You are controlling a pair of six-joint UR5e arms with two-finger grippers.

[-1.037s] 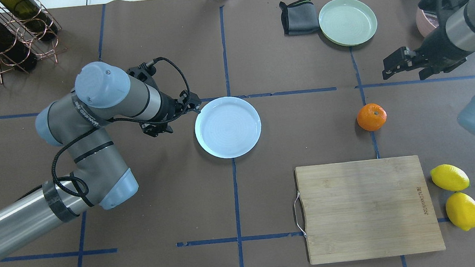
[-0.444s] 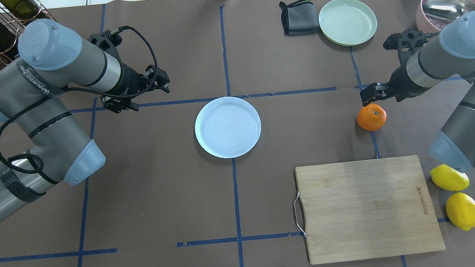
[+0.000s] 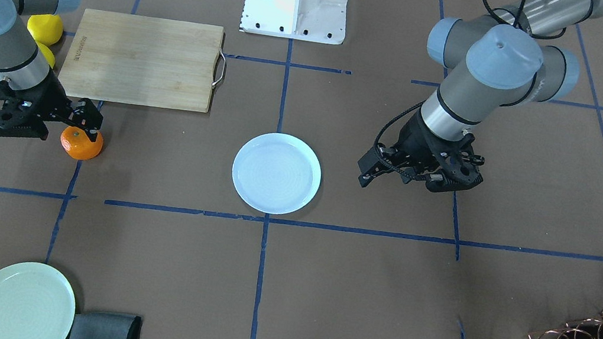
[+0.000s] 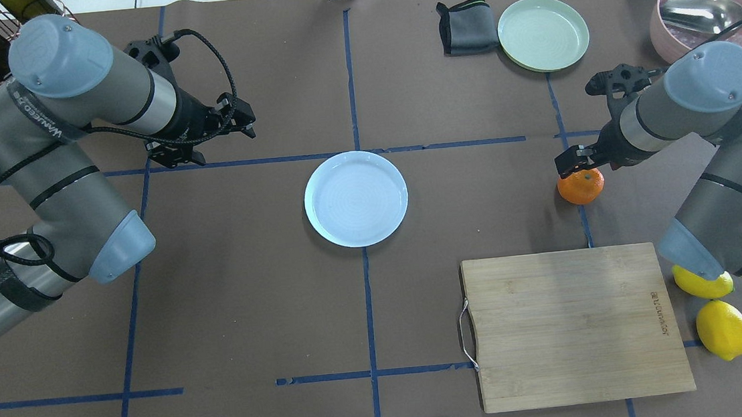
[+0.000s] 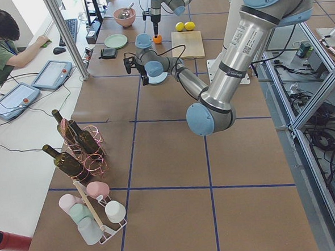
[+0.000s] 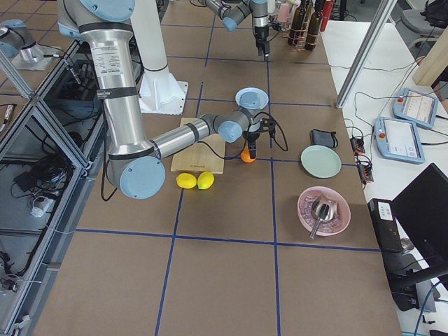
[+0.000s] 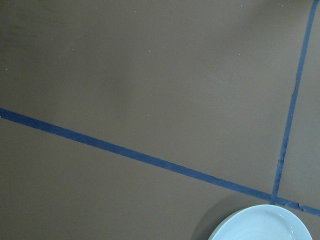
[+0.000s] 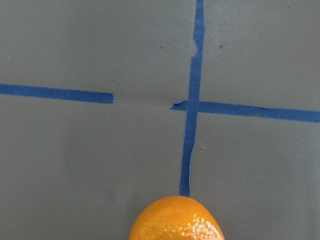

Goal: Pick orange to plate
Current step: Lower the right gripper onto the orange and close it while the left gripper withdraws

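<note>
The orange (image 4: 581, 189) is not yet grasped, only overhung by the spread right gripper (image 4: 570, 163); the plate (image 4: 355, 198) is bare, the left gripper (image 4: 246, 121) held spread.

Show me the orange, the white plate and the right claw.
orange (image 4: 582, 190), overhead view, its exposed near half.
white plate (image 4: 356, 198), overhead view, its bare centre.
right claw (image 4: 568, 161), overhead view, midway between fingertips.
</note>
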